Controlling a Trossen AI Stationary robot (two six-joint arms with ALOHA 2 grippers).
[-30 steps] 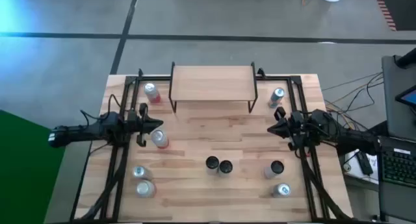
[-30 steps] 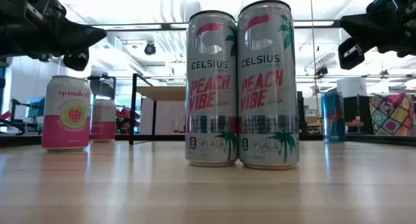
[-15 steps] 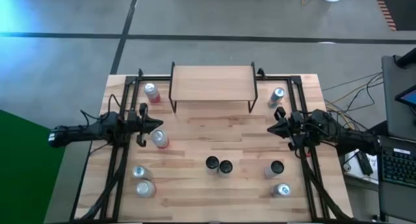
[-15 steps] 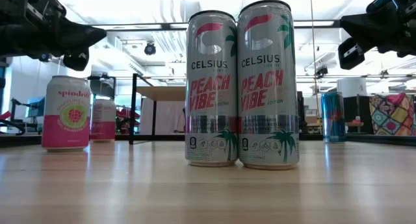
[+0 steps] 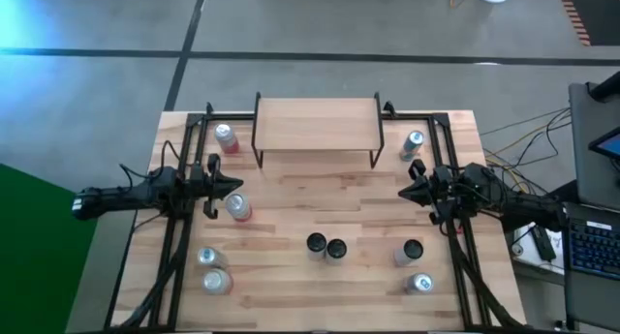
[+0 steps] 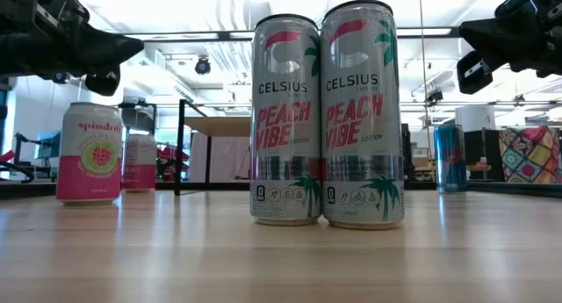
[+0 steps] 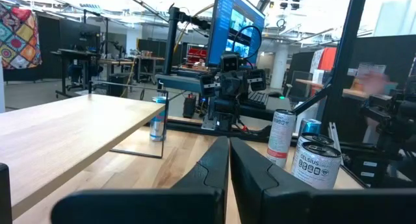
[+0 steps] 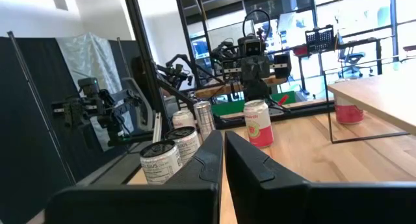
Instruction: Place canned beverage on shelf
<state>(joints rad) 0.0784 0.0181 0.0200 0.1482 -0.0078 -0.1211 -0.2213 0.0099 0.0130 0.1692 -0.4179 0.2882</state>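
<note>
The shelf (image 5: 315,126), a low riser with a light wood top and thin black legs, stands at the table's far middle. Several upright cans rest on their bases on the table. Two tall Celsius cans (image 6: 325,119) stand side by side near the middle (image 5: 326,246). A pink can (image 5: 237,207) stands just near-side of my left gripper (image 5: 235,186). My left gripper is shut and empty above the table's left side. My right gripper (image 5: 405,191) is shut and empty above the right side. Both point toward the table's middle.
Other cans: a pink one (image 5: 225,137) left of the shelf, a blue one (image 5: 414,143) right of it, two (image 5: 211,270) at the near left, two (image 5: 416,266) at the near right. Black frame rails run along both table sides. Bare wood lies in front of the shelf.
</note>
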